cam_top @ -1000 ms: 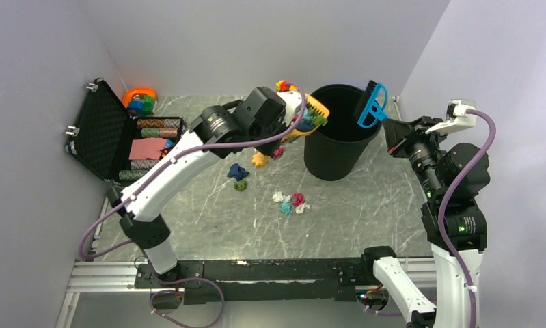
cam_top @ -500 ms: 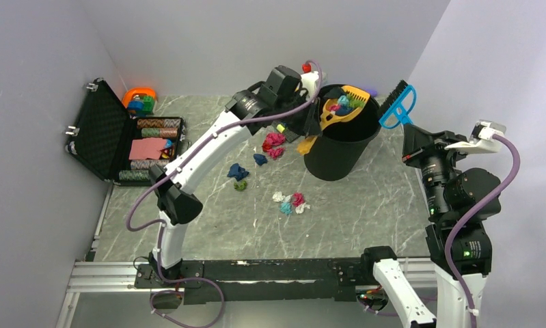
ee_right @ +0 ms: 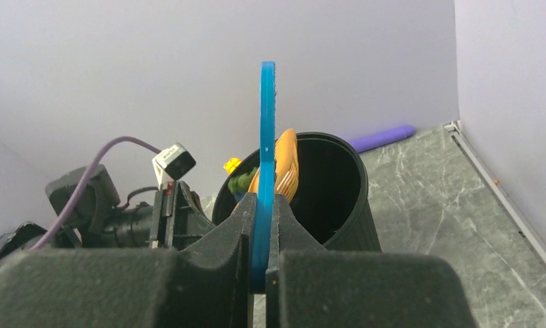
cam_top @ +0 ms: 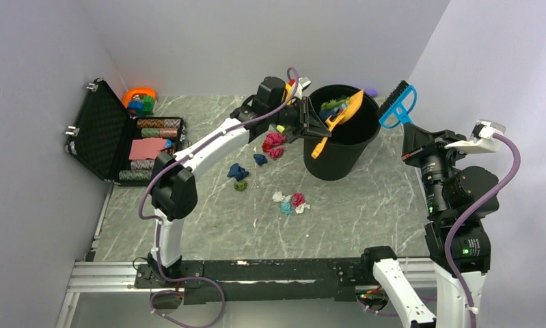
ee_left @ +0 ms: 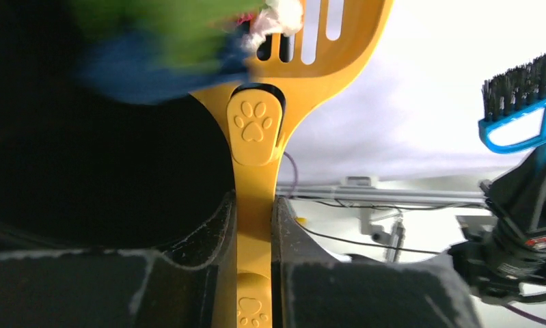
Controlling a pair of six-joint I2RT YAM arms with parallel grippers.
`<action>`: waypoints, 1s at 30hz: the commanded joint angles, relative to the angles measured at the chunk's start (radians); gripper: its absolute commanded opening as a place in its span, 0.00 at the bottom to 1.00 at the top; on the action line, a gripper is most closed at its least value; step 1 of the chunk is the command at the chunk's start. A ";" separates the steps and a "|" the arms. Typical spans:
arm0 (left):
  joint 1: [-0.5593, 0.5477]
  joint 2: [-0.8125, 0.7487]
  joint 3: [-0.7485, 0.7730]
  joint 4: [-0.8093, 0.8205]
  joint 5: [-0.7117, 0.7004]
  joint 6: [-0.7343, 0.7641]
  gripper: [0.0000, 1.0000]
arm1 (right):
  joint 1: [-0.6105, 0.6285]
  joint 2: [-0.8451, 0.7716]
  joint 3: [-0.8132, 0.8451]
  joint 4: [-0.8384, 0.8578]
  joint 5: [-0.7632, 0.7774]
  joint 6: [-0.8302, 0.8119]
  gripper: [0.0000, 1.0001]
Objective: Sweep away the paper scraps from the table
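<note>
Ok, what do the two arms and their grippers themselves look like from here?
Both arms have white links and black cylindrical joints: left arm, right arm. A purple cable loops along each. The left gripper and right gripper have blocky matt-black fingers with whitish scuffed edges. A green light glows on the right arm.

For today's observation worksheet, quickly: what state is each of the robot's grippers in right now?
Left gripper: closed, holding the handle of the yellow-orange plastic scoop.
Right gripper: closed, holding the blue plastic brush.

Marble table [cam_top: 365, 219] carries paper scraps [cam_top: 290, 203], black bin [cam_top: 335, 158], open case [cam_top: 106, 133].
</note>
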 commanded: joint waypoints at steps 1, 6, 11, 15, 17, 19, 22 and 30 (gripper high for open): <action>-0.012 -0.103 -0.093 0.322 0.100 -0.279 0.00 | 0.001 -0.007 -0.006 0.046 0.015 0.021 0.00; -0.012 -0.112 -0.106 0.384 0.117 -0.350 0.00 | 0.002 -0.008 -0.011 0.040 0.014 0.017 0.00; -0.011 -0.106 -0.117 0.507 0.146 -0.446 0.00 | 0.002 -0.015 -0.013 0.035 0.015 0.018 0.00; -0.010 -0.112 -0.144 0.604 0.157 -0.520 0.00 | 0.001 -0.017 -0.007 0.026 0.019 0.013 0.00; -0.012 -0.122 -0.166 0.626 0.149 -0.534 0.00 | 0.001 -0.019 -0.006 0.022 0.020 0.013 0.00; -0.011 -0.129 -0.190 0.649 0.143 -0.546 0.00 | 0.001 -0.021 -0.007 0.023 0.018 0.016 0.00; -0.011 -0.134 -0.192 0.656 0.148 -0.525 0.00 | 0.002 -0.018 -0.008 0.023 -0.001 0.017 0.00; 0.004 -0.336 -0.148 0.249 0.088 -0.049 0.00 | 0.001 -0.003 0.019 0.005 -0.104 0.002 0.00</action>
